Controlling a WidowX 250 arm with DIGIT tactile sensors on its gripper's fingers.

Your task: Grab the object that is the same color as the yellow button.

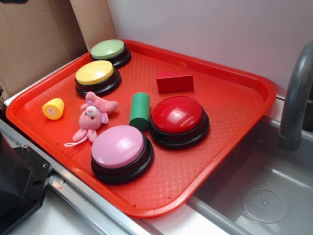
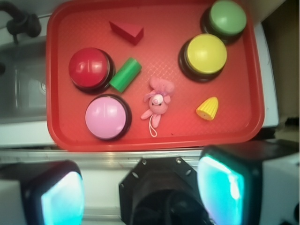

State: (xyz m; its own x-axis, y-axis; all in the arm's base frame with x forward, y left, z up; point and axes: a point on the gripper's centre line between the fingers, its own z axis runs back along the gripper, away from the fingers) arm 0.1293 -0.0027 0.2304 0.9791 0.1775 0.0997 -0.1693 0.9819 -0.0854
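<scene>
The object, a small yellow corn cob piece (image 1: 53,108) (image 2: 208,108), lies on its side near the left edge of the red tray (image 1: 244,78) (image 2: 168,18). The yellow button (image 1: 96,74) (image 2: 205,54) stands just behind it on a black base. In the wrist view my gripper (image 2: 140,192) hovers high above the counter in front of the tray, well clear of the corn. Its cyan-padded fingers (image 2: 63,199) are spread wide with nothing between them. The exterior view does not show the gripper.
The tray also holds a green button (image 1: 108,50), a red button (image 1: 178,117), a pink button (image 1: 119,148), a green cylinder (image 1: 140,110), a red wedge (image 1: 174,82) and a pink plush toy (image 1: 93,116). To the right are a sink (image 1: 264,196) and a grey faucet (image 1: 296,98). Cardboard (image 1: 34,39) stands behind.
</scene>
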